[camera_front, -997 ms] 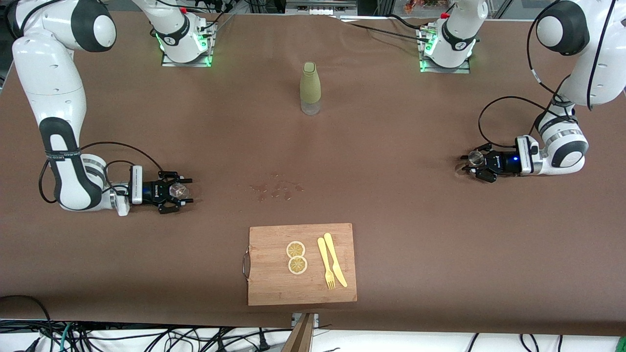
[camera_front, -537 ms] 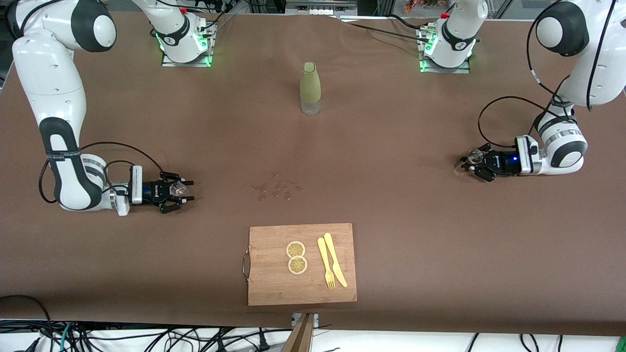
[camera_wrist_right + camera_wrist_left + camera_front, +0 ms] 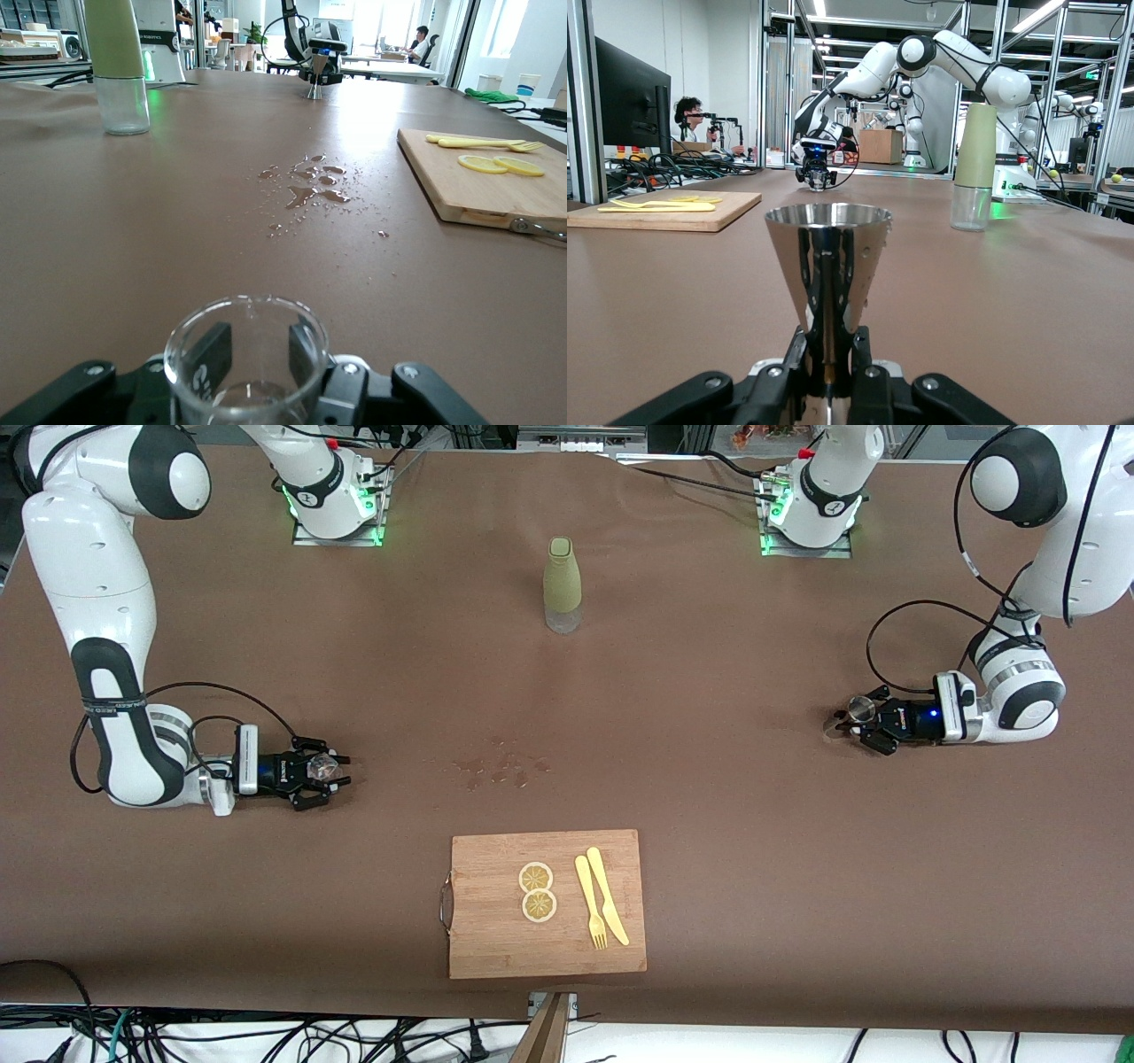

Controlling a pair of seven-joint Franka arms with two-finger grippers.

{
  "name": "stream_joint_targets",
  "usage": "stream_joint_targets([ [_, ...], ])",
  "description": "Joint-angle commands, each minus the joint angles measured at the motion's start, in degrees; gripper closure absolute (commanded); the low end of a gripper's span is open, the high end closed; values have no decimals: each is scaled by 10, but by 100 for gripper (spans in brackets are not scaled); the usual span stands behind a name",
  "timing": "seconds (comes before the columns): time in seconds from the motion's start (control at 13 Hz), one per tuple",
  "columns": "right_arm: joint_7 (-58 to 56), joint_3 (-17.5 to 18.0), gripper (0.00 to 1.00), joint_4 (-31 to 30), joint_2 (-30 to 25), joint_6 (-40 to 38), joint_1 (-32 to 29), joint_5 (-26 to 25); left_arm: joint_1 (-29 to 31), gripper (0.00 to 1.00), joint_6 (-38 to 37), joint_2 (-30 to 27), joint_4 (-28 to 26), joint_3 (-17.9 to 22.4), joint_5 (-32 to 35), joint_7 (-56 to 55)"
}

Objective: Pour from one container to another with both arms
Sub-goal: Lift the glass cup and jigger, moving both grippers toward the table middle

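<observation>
L claw (image 3: 856, 723) low at its end of surface (image 3: 709, 779), pinching metal jigger (image 3: 826, 266) upright betw. fingers; R claw (image 3: 326, 771) low at its end, clamped on clear glass (image 3: 246, 359); water spill (image 3: 500, 766) betw. claws, nearer R claw.

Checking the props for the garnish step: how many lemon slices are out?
2, both on the cutting board: one lemon slice, the other lemon slice touching it, nearer the front camera, beside the fork. None seen elsewhere.
</observation>
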Motion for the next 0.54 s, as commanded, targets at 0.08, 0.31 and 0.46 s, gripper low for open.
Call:
stream_joint_targets([
  [0.08, -5, 2, 69, -2, 0, -8, -3, 11, -46, 100, 0, -13, 2, -13, -42, 55],
  [0.31, 5, 2, 69, -2, -2, -28, -3, 11, -105, 100, 15, -17, 3, -15, -104, 44],
  [0.46, 23, 2, 70, -15, -24, -28, -2, 11, -139, 100, 46, -21, 3, -30, -134, 26],
])
